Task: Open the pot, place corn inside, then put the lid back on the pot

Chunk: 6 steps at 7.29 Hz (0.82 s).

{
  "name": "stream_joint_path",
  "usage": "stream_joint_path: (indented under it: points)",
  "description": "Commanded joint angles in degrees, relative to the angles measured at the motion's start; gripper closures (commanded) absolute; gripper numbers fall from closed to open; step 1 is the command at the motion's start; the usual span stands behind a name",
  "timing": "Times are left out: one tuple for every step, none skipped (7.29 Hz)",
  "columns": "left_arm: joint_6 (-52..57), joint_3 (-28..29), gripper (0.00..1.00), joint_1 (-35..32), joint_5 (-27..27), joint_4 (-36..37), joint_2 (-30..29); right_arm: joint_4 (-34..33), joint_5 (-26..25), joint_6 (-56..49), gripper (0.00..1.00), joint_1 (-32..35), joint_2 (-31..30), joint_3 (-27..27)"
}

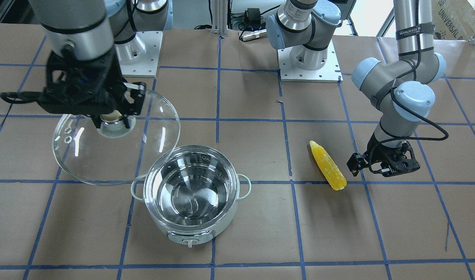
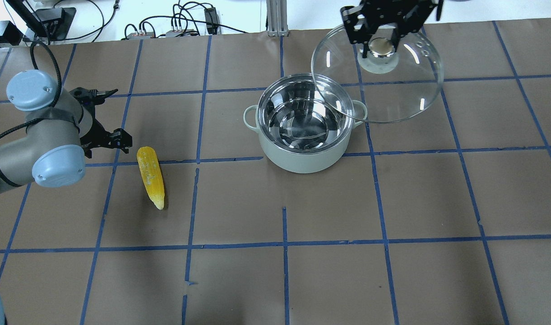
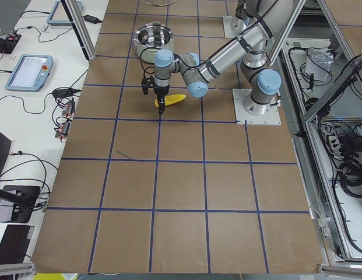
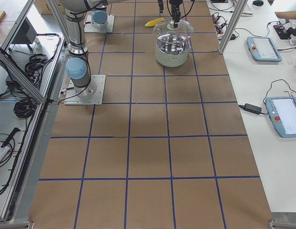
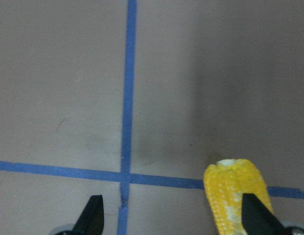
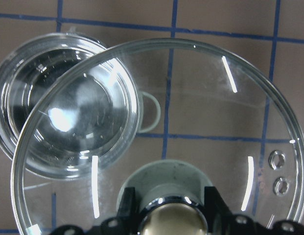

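Two hazards show from the front: the right gripper (image 1: 112, 118) is clamped on the round clear glass domed lid (image 1: 155, 128), held aloft beside the open round pale-green steel-lined pot (image 1: 190, 233); a slipping grip would drop it. Overhead, the bright yellow tapered corn (image 2: 151, 178) lies flat, well apart from the pot. Left wrist: the left gripper (image 5: 174, 215) has its fingers apart, corn off-centre beside one, so closing may shove it. Right wrist: the lid overlaps the pot's mouth only in view and is held well above it.
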Motion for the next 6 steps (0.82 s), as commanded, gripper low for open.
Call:
stream_joint_path:
  points:
    - [-4.79,0.05,0.01,-1.35,0.03,0.1,0.19,8.36,2.58,-3.8,0.64,-5.74,-5.64,1.24]
    - [-4.79,0.23,0.0,-1.88,-2.5,0.01,0.71,8.74,2.66,-3.89,0.64,-5.75,-8.44,3.25]
    - [-4.79,0.32,0.0,-1.97,-3.13,-0.34,1.06,8.74,2.58,-3.98,0.64,-5.66,-13.08,7.97]
    - [-4.79,1.45,0.0,-1.98,-5.23,-0.34,0.72,2.91,2.75,-3.89,0.64,-5.66,-17.22,15.58]
    - [-5.32,2.77,0.0,-1.98,-6.12,-0.34,-0.07,-0.28,2.67,-3.98,0.63,-5.66,-20.3,21.32]
    - [-6.97,2.26,0.0,-2.06,-7.09,-0.6,-0.08,-0.74,2.49,-4.07,0.64,-5.83,-21.47,23.29]
